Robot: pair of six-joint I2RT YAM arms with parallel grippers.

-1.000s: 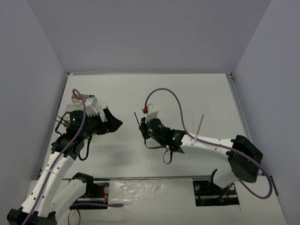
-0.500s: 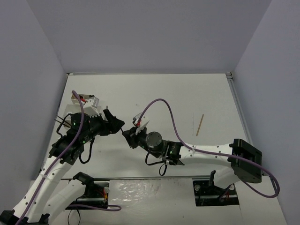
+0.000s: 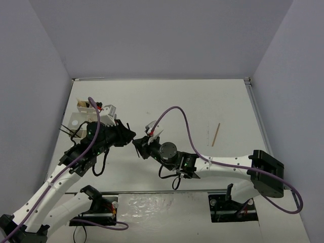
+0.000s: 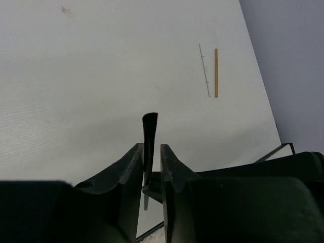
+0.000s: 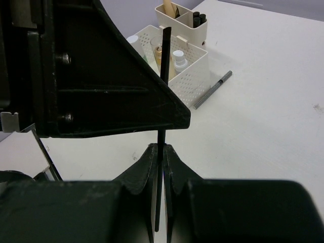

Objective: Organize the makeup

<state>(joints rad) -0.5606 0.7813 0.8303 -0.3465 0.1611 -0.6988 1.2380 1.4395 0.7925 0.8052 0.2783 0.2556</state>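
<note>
Pinching right gripper: clenched on the thin black brush, which stands upright above the table.
Left gripper: fingers closing around the same brush, flat tip poking past them.
Wooden stick: lying on the table, well apart.

The black brush's handle was hidden between the fingers of the left gripper. From above the brush showed as a thin dark line. In the right wrist view that gripper's dark body hid part of the white tray.

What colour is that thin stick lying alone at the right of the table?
The stick is tan; the left wrist view shows it best.
</note>
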